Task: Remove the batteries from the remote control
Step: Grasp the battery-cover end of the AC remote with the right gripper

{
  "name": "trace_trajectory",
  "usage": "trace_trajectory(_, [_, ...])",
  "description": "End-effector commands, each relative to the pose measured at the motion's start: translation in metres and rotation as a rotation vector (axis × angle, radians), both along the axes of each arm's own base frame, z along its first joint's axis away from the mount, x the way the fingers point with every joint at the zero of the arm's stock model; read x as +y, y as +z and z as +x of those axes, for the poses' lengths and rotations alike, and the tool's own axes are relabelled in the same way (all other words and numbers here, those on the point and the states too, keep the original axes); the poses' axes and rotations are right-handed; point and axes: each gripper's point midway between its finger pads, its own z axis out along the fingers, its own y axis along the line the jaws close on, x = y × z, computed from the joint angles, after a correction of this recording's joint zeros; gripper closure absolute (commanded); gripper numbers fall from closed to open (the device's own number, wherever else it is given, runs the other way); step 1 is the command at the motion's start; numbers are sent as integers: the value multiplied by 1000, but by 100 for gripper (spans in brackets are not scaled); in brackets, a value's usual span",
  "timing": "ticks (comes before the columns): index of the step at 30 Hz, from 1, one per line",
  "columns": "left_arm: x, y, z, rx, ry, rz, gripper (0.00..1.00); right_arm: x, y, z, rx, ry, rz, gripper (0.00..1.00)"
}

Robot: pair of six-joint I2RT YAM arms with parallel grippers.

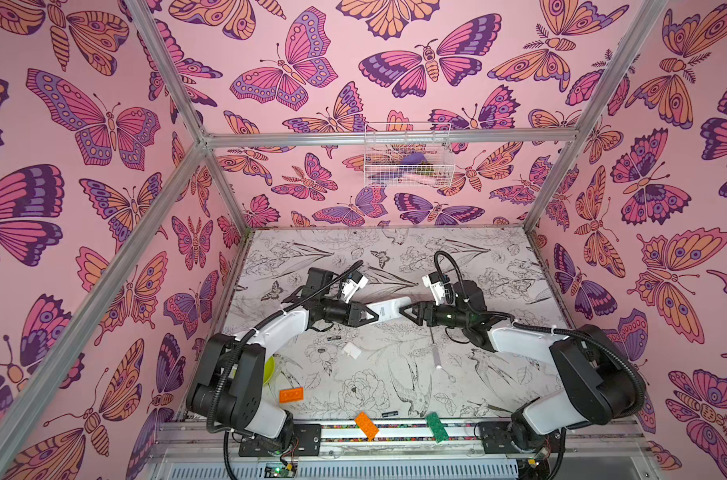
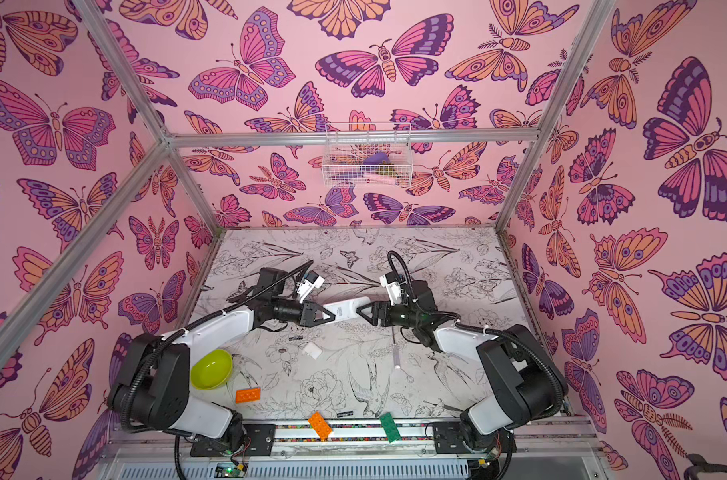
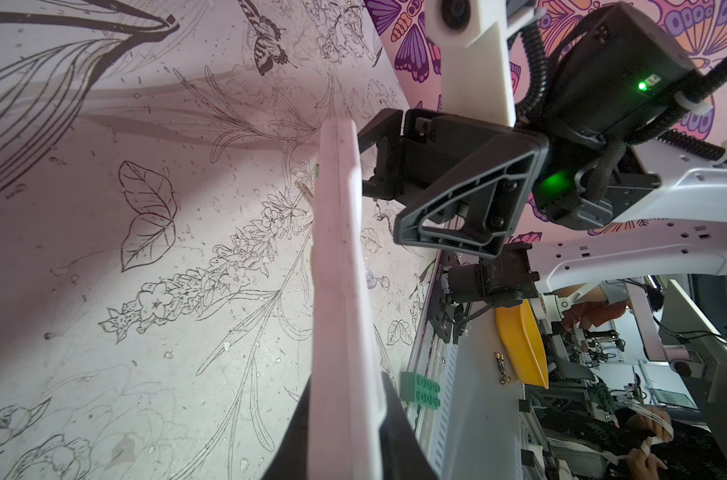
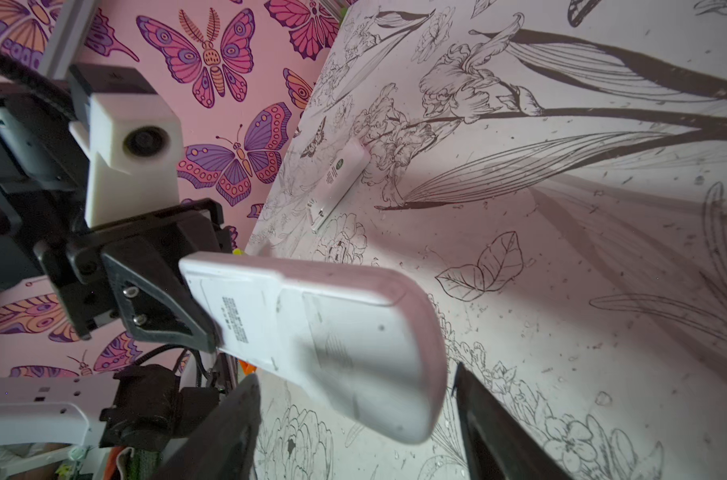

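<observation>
Two black batteries (image 1: pixel 390 413) lie loose on the desk (image 1: pixel 457 395), one near the front and one by the white cover (image 1: pixel 352 350). Farther back, the left jaws pinch the remote (image 1: pixel 389 311) up in the air, probably so the right jaws, open around its other end, can grab it too.

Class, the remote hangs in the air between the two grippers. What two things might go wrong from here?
1. The left gripper pinches only one end of the remote, and the right gripper has its jaws open around the other end; a nudge as they close might twist it loose.
2. A battery and the cover lie on the table below; a dropped remote could scatter them.
</observation>
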Motion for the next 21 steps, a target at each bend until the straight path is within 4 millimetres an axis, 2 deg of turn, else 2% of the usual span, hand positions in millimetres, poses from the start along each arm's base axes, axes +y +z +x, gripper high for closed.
trace_trajectory(1, [-2,15,-4,-40,-28,-55,100,10,21,7,-55,30,36,33])
trace_trajectory(10, [0,15,-1,-57,-12,-39,100,11,18,13,-58,26,23,45])
trace_trajectory(11, [0,16,-1,-57,-11,-41,100,12,6,15,-30,20,9,46])
trace_trajectory(13, [-1,18,-2,-61,-17,-48,100,14,5,17,-13,22,16,52])
trace_trajectory(17, [-1,16,-1,-68,-21,-44,100,17,13,19,-27,20,65,52])
trace_trajectory(21, [0,18,-2,-82,-22,-37,100,17,11,20,-18,23,46,54])
